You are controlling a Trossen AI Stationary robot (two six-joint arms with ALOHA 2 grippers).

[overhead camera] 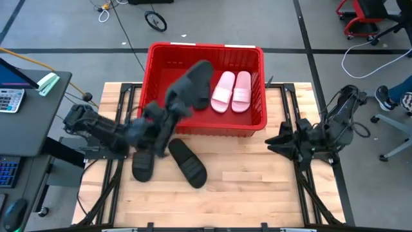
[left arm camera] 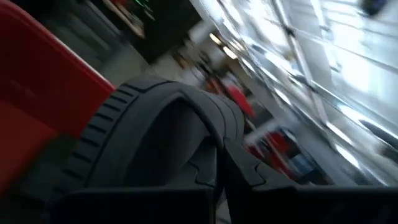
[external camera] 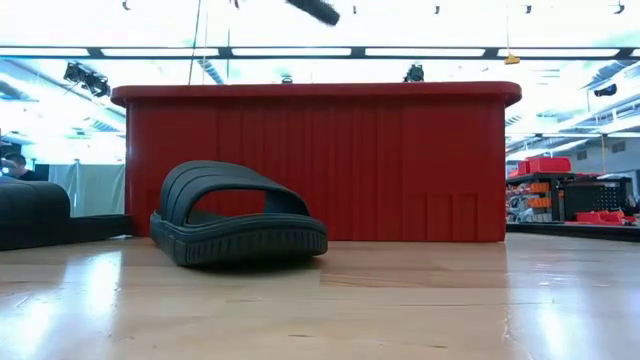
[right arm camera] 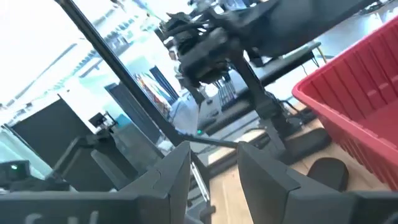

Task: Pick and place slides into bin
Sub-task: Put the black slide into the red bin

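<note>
Slides lie in three places. On the wooden table (overhead camera: 257, 187), toward its left side, one black slide (overhead camera: 142, 165) rests partly under the left arm, and just beside it a second black slide (overhead camera: 188, 163) lies at an angle, close in front of the red bin (overhead camera: 149, 77); the low view shows this one sole-down with its ribbed strap arched up.

Above the bin's front left corner, the left gripper (overhead camera: 172, 111) is clamped on a third black slide (overhead camera: 192, 86), holding it tilted over the bin's interior. The left wrist view shows that slide's ribbed strap in the left and middle of the frame, with the bin's red wall beside it.

Inside the bin, toward its right half, two pale pink slides (overhead camera: 231, 91) lie side by side, touching.

At the table's right edge, the right gripper (right arm camera: 211, 169) waits well apart from the bin, its fingers a little apart and holding nothing.
</note>
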